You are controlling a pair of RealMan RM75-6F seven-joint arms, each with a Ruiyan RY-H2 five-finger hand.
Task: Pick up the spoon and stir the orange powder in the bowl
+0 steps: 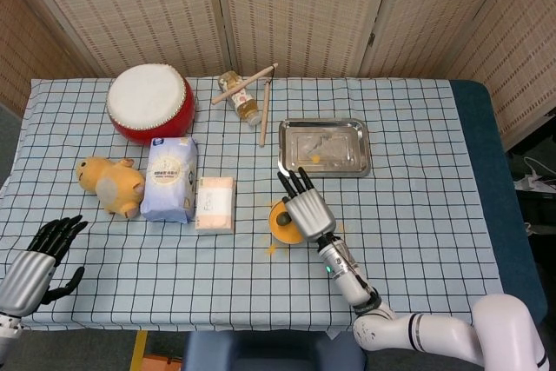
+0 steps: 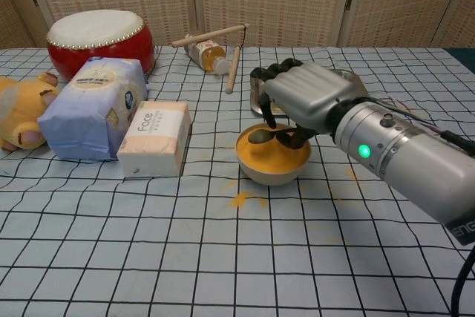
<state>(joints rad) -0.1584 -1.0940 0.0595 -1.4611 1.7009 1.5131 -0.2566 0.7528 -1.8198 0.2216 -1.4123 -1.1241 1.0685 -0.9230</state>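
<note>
Spoon, small and dark metal, sits clamped in our right hand fingers, bowl-end over the orange powder for stirring; left hand idles, fingers apart.

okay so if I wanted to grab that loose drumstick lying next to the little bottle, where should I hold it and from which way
Take the drumstick around the middle of its shaft, coming straight down from above. It lies flat on the cloth, running toward the robot, with bare table along its right side. The bottle sits close on its left, so keep the fingers off that far end, where a second stick crosses.
</note>
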